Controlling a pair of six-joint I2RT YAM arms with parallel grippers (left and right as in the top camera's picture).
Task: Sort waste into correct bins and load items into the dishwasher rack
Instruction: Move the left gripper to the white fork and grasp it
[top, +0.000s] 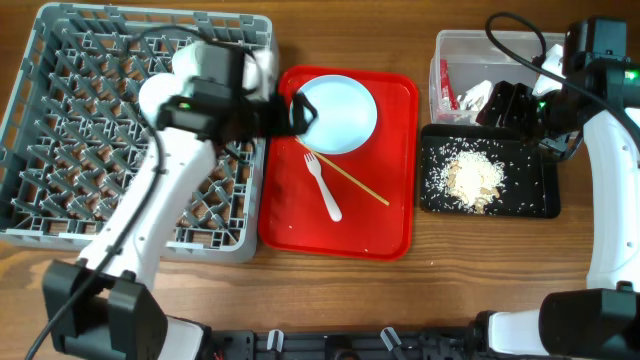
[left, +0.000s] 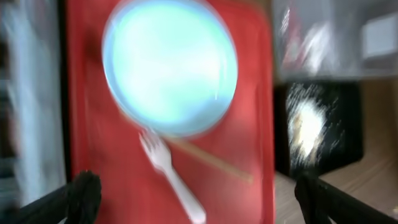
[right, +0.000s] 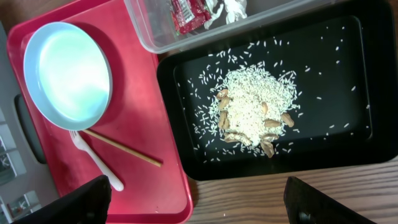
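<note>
left fingers (left: 84, 194): spread wide at the lower corners of the blurred left wrist view, nothing between them; in the overhead view they sit at the plate's left rim, contact unclear.
right fingers (right: 93, 198): wide apart at the lower corners of the right wrist view, holding nothing; in the overhead view they hang in the upper right, over the line where the tub meets the black tray.
tabletop (top: 480, 270): wood, showing along the bottom of the overhead view.
red tray (top: 300, 225): centre of the overhead view, just beside the rack's right wall.
fork (top: 325, 188): white, on the red tray below the plate, tines toward the plate.
chopstick (top: 352, 180): one wooden stick, slanting from the plate's lower edge toward the lower right, passing just beyond the fork's tines.
black tray (top: 530, 195): right of the red tray, against the tub's lower edge.
rice (top: 472, 178): a heap in the black tray's middle with a few brown bits, loose grains scattered around it.
plate (top: 338, 112): pale mint, on the upper part of the red tray.
tub (top: 490, 55): clear, upper right.
wrapper (top: 446, 88): red, by the tub's left wall.
tissue (top: 478, 95): white, crumpled, in the tub just right of the wrapper.
rack (top: 70, 130): grey, fills the upper left.
</note>
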